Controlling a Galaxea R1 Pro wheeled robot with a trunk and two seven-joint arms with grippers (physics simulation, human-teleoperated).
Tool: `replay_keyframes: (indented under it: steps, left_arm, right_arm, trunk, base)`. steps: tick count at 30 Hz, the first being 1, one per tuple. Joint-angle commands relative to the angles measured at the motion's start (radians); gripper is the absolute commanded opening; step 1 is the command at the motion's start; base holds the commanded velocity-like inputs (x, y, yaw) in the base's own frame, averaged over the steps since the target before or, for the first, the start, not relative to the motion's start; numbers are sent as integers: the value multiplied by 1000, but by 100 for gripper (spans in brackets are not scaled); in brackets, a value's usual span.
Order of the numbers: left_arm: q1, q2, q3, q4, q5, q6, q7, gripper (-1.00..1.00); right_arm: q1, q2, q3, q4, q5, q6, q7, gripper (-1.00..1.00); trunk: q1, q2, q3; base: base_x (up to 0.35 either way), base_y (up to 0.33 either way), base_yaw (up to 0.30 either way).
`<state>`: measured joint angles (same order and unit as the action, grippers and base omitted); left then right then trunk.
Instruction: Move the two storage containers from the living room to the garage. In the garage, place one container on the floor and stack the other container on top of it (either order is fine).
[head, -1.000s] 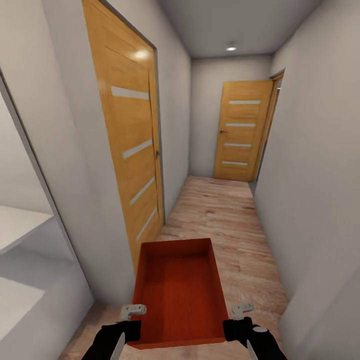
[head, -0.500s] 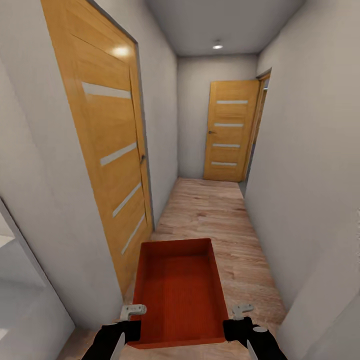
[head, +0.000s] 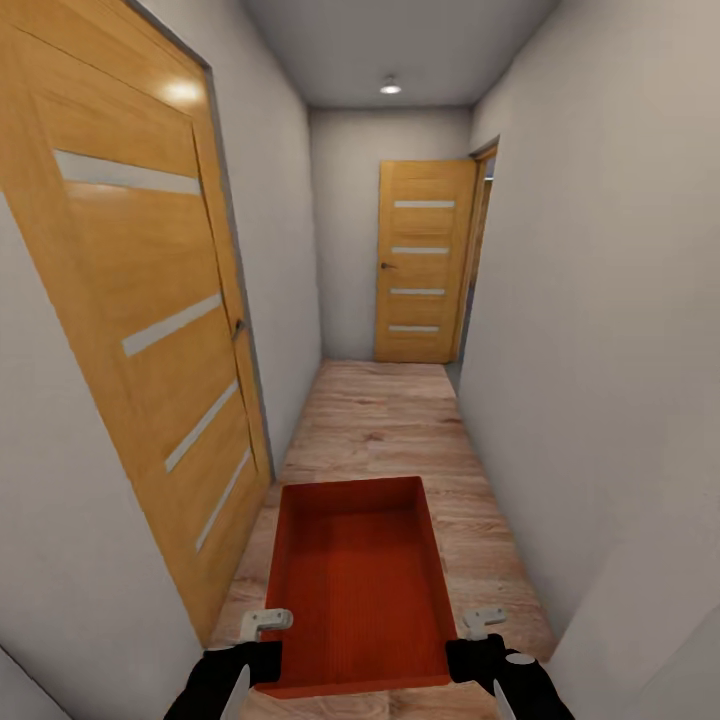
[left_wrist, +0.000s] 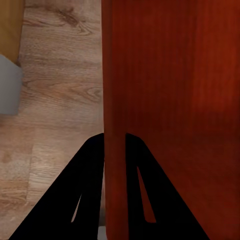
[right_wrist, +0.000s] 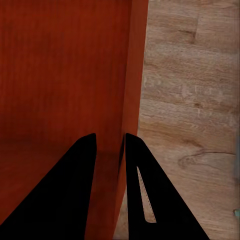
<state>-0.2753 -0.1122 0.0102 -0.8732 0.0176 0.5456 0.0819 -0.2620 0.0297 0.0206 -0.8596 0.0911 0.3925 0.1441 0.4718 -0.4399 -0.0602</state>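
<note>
I hold one storage container (head: 358, 590) level over the wood-plank floor (head: 400, 420) of a narrow hallway. My left gripper (left_wrist: 115, 142) pinches the container's left wall; my right gripper (right_wrist: 110, 142) pinches its right wall. A wooden door (head: 150, 330) stands just left of the container; a second door (head: 420, 262) stands open at the hallway's far end, well beyond it.

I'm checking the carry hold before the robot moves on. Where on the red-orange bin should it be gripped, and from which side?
Best on the thin long side walls near the closer end, from above. The storage container is open-topped with straight walls, so a finger fits on each face. The left gripper pinches the left wall and the right gripper the right wall, which should keep the load balanced.
</note>
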Motion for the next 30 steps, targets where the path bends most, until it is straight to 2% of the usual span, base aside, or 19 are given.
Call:
replay_keyframes:
  steps: [1, 10, 17, 30]
  left_arm:
    - [-1, -1, 8, -4, -31, 0, 6, -100]
    - [-1, -1, 8, -3, -31, 0, 6, -100]
    - [-1, -1, 8, -4, -31, 0, 6, -100]
    - [-1, -1, 8, -4, -32, 0, 6, -100]
  right_arm:
    - [0, 30, -2, 0, -19, 8, 21, -100]
    - [0, 31, -2, 0, -19, 8, 21, -100]
    - [0, 30, -2, 0, -19, 8, 21, -100]
    - [0, 30, -2, 0, -19, 8, 21, -100]
  trunk:
    - [1, -2, -2]
    - [1, -2, -2]
    - [1, -2, -2]
    - [1, -2, -2]
  base:
    - [326, 0, -15]
    - [326, 0, -9]
    - [325, 0, -171]
    - [325, 0, 31]
